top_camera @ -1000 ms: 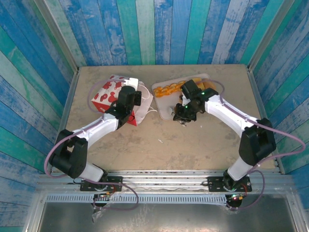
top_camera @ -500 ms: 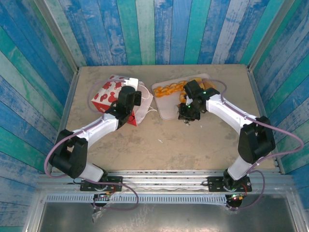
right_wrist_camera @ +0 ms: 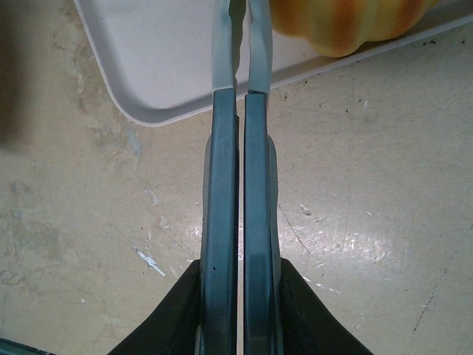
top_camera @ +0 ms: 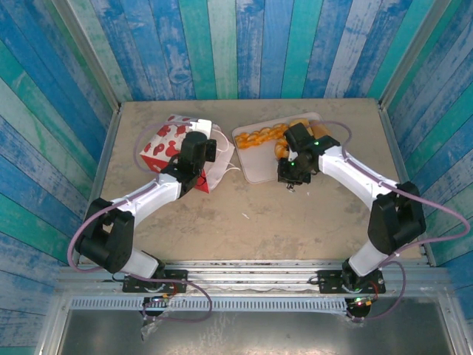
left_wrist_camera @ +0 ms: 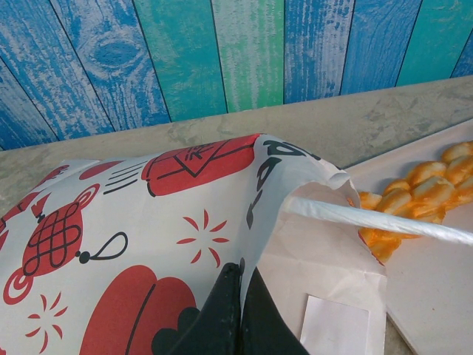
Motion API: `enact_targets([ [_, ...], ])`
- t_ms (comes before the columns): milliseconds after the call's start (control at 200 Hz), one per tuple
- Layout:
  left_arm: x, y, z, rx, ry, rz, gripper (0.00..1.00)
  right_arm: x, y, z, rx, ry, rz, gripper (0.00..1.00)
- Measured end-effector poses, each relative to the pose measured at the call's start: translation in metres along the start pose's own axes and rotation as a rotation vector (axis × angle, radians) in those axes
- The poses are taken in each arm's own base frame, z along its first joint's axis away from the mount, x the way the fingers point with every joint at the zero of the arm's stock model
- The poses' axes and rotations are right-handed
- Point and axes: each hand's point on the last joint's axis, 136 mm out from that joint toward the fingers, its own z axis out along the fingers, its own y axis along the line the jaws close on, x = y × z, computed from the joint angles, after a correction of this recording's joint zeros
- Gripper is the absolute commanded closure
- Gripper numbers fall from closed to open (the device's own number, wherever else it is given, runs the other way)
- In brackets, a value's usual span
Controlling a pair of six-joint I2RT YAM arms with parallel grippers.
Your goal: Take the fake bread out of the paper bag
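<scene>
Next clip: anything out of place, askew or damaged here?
The paper bag is not standing: it lies tipped on its side, creased, mouth toward the white tray, its edge pinched in the left claw. A small white scrap lies loose on the table. Nothing looks spilled.

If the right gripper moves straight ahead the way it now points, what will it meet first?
The tongs in the right gripper reach over the white tray, so probably the tray comes first; the orange roll lies just right of that line.
</scene>
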Motion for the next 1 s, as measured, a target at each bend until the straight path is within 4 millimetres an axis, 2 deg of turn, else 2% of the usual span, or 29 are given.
enact_targets([
  [215,0.000,0.000,0.000,0.000,0.000,0.000,1.00,0.004,0.002,-0.001,-0.022,0.015,-0.006,0.76],
  [456,0.002,-0.002,0.000,0.011,0.000,0.032,1.00,0.005,0.028,-0.020,-0.165,0.001,-0.026,0.74],
  [766,0.002,-0.004,-0.007,0.042,-0.010,0.098,1.00,0.004,0.084,-0.070,-0.412,-0.098,-0.083,0.72],
  [877,0.000,-0.007,-0.008,0.058,-0.018,0.102,1.00,0.013,0.109,-0.072,-0.473,-0.091,-0.117,0.72],
  [1002,-0.002,-0.010,-0.009,0.079,-0.027,0.100,1.00,0.027,0.140,-0.061,-0.542,-0.044,-0.154,0.71],
])
